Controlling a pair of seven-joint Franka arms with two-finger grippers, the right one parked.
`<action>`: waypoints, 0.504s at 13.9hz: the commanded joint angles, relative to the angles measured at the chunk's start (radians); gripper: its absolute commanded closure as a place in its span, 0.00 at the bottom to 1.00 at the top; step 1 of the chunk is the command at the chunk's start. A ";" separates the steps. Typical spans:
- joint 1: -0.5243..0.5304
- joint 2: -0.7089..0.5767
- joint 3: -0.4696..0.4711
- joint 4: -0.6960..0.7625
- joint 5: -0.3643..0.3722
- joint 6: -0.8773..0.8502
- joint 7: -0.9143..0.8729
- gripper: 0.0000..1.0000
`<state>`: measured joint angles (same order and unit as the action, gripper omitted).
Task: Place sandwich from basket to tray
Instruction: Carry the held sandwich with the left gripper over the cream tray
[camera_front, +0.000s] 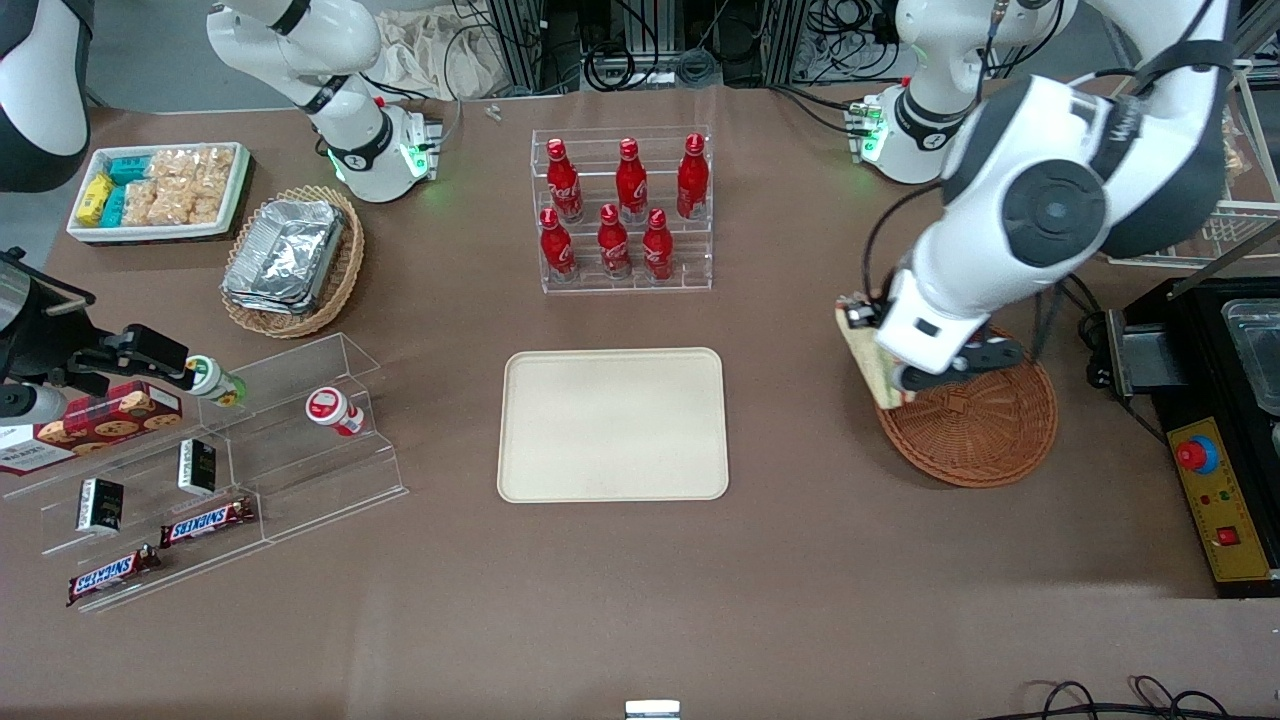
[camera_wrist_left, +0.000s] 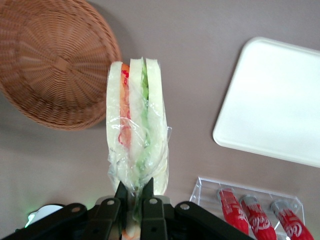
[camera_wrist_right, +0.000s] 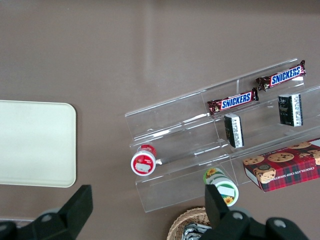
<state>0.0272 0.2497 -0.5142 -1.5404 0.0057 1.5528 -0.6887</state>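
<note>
**Sandwich lifted clear of basket, tray bare**

Brown matting covers the whole table, and cables and metal framing run along the edge farthest from the front camera. Toward the parked arm's end stand a white bin of snack packets, a tan wicker basket of foil containers and a stepped clear rack with chocolate bars and small jars. Mid-table, a clear stand of red bottles sits farther from the camera than the cream tray. Toward the working arm's end, the gripper pinches the sandwich by its narrow end, fingers pressed onto the clear wrap. The sandwich hangs above the matting just beside the reddish-brown basket, between basket and tray. From the front, the arm covers most of the sandwich and part of the basket's rim; a black box with a red button is cut off at the picture's edge
</note>
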 joint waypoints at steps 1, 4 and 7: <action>-0.001 0.097 -0.107 0.048 0.020 0.044 -0.008 1.00; -0.042 0.196 -0.162 0.048 0.051 0.166 0.000 1.00; -0.131 0.278 -0.159 0.043 0.163 0.283 -0.009 1.00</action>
<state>-0.0462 0.4583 -0.6692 -1.5392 0.0936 1.7970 -0.6877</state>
